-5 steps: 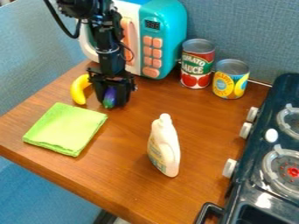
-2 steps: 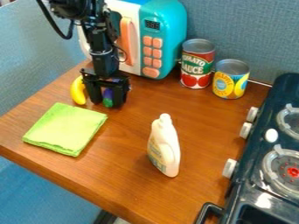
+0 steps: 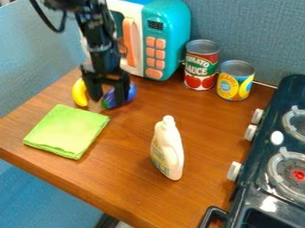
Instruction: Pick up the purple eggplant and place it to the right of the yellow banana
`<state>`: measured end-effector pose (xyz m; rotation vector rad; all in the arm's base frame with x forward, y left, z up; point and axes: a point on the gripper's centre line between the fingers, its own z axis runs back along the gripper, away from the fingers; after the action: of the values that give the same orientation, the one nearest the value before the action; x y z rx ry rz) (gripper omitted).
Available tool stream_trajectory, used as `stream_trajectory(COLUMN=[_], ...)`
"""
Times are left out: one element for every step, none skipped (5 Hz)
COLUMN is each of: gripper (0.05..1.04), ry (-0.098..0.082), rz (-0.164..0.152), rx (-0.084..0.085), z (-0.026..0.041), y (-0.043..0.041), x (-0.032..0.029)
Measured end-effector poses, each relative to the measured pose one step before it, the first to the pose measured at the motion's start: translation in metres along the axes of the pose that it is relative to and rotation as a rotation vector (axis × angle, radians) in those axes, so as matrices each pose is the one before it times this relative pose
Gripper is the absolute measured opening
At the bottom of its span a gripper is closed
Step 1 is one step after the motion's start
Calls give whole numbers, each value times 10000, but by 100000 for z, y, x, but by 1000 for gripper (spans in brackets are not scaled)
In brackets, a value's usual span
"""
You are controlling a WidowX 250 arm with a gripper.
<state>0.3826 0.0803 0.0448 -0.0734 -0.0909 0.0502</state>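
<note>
Starting at the left, I had a green cloth [image 3: 65,131] folded flat on the brown table [image 3: 119,178]. A yellow banana [image 3: 79,92] lay behind it, just beside my jaw on that side. My gripper [image 3: 108,102] hung low with its jaws wide apart. The purple eggplant [image 3: 108,100] lay on the table by my other jaw, which hid its middle; its green end peeked out between my jaws. My arm [image 3: 98,42] crossed in front of the toy microwave [image 3: 170,26] and hid some of its front. I couldn't see inside that box. The top of the picture cut off my arm and the microwave. Nearer the front stood a white bottle [image 3: 171,156], and I couldn't tell what was in it. Behind it, to the right, stood a red tomato can [image 3: 200,67], then a yellow can [image 3: 235,82]. Their tops hid their insides. Last came the dark stove [image 3: 253,178], cut off at the right.
</note>
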Motion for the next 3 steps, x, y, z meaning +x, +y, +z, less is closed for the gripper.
stream_trajectory(gripper=[1000, 1000, 1000], ry=[-913, -454, 308], rz=[-420, -553, -879], rx=[50, 43, -95], z=[3061, 1812, 943], y=[-676, -1549, -2380], x=[322, 159, -1174])
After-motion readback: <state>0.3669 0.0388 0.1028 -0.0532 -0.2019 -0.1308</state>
